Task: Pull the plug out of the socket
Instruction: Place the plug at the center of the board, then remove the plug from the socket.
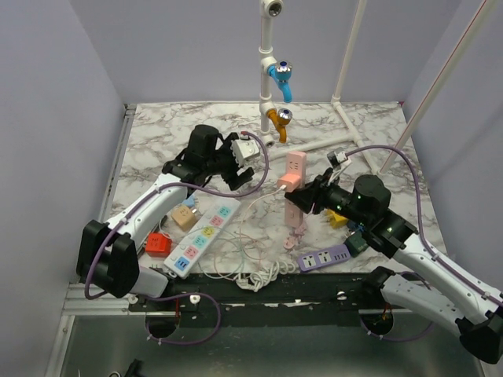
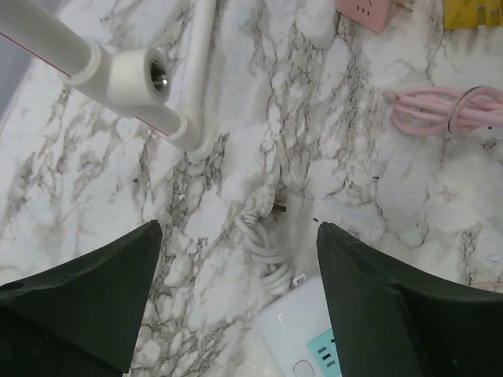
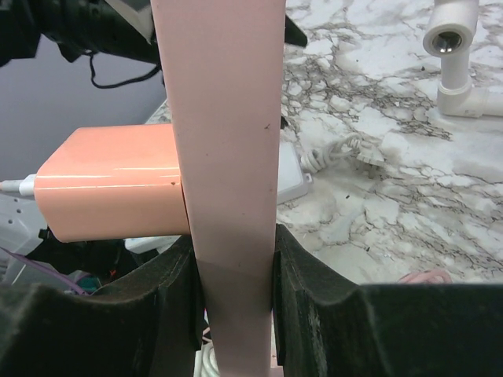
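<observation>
Right fingers (image 3: pixel 314 314) are clamped hard on the pink socket strip (image 3: pixel 228 157), one pad on each broad face, low down on its body. From the right wrist the strip runs straight up through the frame, turned so that a plain side edge faces the camera. From above, its long axis runs up and down, about midway between the two arms and a touch right of centre.

The plug (image 3: pixel 110 184), a salmon-coloured block, is seated in the strip. It juts out square to the strip's length, pointing toward the left arm's side, with a thin white lead leaving its outer end. So the strip runs lengthwise up and down, and the plug sticks out crosswise.

Over on the left, the left fingers (image 2: pixel 78 314) are spread wide with nothing between them, held above the marble a little way left of the strip and not touching the plug. Below them lies a small white plug on a coiled cord (image 2: pixel 273 206), beside the corner of a white socket strip (image 2: pixel 302 338). A bundled pink cord (image 2: pixel 444 110) lies off to one side, and a white pipe (image 2: pixel 118 75) crosses the far corner.
</observation>
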